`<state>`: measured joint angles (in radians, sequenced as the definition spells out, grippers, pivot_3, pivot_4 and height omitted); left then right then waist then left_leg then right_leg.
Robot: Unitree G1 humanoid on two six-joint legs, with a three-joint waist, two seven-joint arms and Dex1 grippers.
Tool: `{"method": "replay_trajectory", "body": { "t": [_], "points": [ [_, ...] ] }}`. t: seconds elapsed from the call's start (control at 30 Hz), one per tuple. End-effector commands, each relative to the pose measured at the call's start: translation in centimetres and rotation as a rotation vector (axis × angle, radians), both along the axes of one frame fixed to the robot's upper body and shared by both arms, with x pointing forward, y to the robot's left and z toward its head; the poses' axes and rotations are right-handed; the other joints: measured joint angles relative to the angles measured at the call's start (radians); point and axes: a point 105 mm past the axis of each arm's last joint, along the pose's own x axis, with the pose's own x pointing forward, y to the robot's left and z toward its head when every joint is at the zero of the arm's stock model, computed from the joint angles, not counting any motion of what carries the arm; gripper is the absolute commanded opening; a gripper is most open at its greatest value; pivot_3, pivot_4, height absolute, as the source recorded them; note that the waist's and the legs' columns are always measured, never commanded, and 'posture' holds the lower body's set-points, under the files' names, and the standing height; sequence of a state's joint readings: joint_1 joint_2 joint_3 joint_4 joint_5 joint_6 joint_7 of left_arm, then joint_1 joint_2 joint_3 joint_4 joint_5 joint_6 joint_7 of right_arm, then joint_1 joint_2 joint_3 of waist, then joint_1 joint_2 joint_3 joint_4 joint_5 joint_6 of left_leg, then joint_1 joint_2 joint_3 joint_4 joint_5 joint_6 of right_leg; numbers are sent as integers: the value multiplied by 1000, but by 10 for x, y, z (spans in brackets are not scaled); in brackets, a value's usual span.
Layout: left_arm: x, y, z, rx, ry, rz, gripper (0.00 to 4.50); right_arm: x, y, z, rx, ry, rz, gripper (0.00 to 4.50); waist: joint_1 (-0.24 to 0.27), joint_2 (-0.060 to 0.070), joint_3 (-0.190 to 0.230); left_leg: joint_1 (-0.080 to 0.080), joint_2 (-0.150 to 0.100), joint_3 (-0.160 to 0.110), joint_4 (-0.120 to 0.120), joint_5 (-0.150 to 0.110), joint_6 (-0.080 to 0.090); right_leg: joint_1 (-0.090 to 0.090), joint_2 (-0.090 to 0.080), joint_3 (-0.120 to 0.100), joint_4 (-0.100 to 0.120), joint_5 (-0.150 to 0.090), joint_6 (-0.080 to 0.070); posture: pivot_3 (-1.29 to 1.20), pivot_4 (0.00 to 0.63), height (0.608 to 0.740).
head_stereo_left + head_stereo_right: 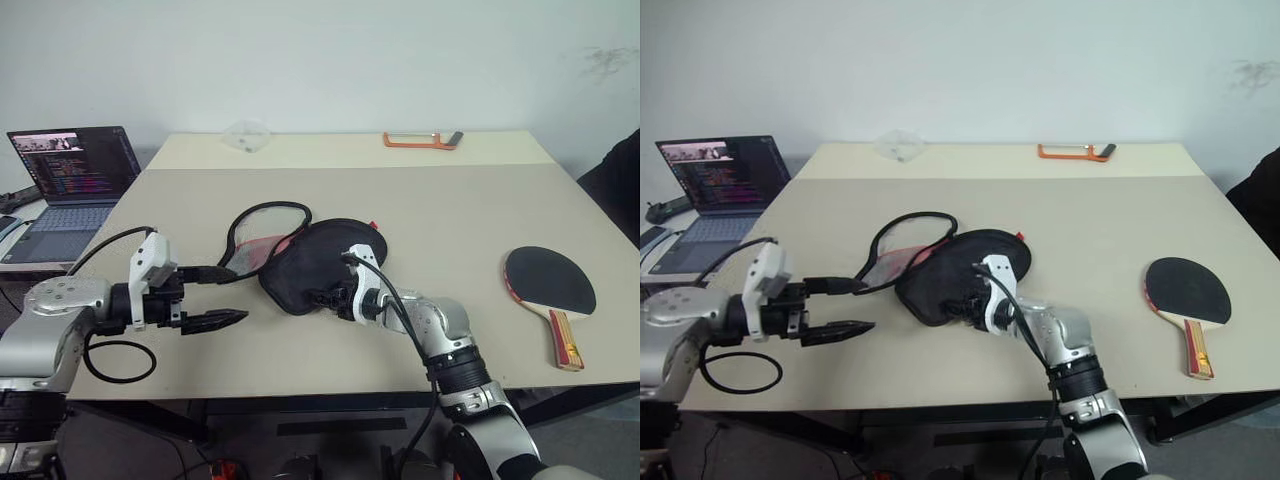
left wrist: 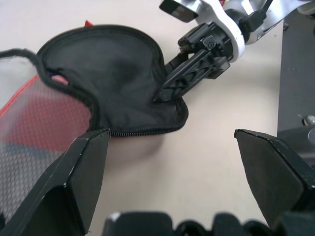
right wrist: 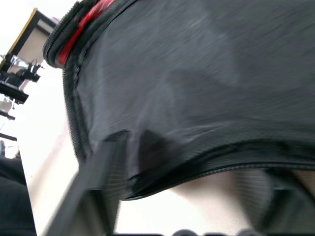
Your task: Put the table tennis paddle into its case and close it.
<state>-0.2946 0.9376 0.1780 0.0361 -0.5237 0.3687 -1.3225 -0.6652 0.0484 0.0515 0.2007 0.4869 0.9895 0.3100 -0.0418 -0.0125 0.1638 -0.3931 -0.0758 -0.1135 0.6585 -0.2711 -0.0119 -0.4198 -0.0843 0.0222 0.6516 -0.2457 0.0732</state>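
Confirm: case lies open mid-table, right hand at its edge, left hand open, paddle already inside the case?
Not quite: the paddle is not inside the case. The left eye view shows it lying on the table well off toward the robot's right, apart from the case. The rest holds: right hand at the case's edge, left hand open.

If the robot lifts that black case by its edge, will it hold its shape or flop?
Probably flop: the case is soft fabric that lies rumpled on the table, its mesh flap folded open. It likely weighs little and may drag rather than slide cleanly. The right gripper's fingers are at its zipper edge.
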Motion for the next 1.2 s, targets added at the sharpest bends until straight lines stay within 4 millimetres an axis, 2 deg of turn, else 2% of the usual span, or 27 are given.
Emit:
{"method": "replay_trajectory", "body": {
  "t": [0.03, 0.2, 0.23, 0.4, 0.7, 0.97, 1.2],
  "points": [
    [0, -14, 13, 4, -53, -41, 4435, 6, -10, 21, 35, -28, -2, 1859, 0, 0, 0, 0, 0, 0, 0, 0, 0, 0, 0, 0, 0, 0, 0, 0, 150, 740],
    [4, -35, 19, -10, -72, -77, 4435, 7, -40, 25, -28, -38, 21, 91, 1, 0, 0, 0, 0, 0, 0, 0, 0, 0, 0, 0, 0, 0, 0, 0, 150, 740],
    [4, -39, 20, -13, -75, -84, 4435, 7, -47, 23, -52, -39, 22, 15, 1, 0, 0, -1, 0, 1, 0, 0, 0, 0, 0, 0, 0, 0, 0, 0, 150, 740],
    [6, -55, 27, -31, -90, -120, 4435, 12, -81, 15, -143, -31, 15, 15, 0, 0, 0, -3, 0, 3, 2, 0, 0, 1, 0, 1, 4, 0, 0, 0, 150, 740],
    [8, -69, 31, -45, -99, -166, 4435, 29, -134, 25, -274, -70, -15, 15, -3, -1, 0, -3, 0, 6, 3, 0, 0, 0, 0, 3, 7, 0, 0, 0, 150, 740],
    [8, -70, 32, -38, -97, -176, 4435, 46, -167, 35, -409, -134, -4, 15, -5, -1, 0, -3, 0, 6, 3, 0, 1, 0, 0, 3, 7, 0, 0, 0, 150, 740],
    [8, -69, 32, -29, -98, -176, 4435, 58, -187, 40, -489, -171, -4, 15, -5, -1, 0, -3, 0, 6, 3, 0, 0, 0, 0, 3, 7, 0, 0, 0, 150, 740]
  ]
}}
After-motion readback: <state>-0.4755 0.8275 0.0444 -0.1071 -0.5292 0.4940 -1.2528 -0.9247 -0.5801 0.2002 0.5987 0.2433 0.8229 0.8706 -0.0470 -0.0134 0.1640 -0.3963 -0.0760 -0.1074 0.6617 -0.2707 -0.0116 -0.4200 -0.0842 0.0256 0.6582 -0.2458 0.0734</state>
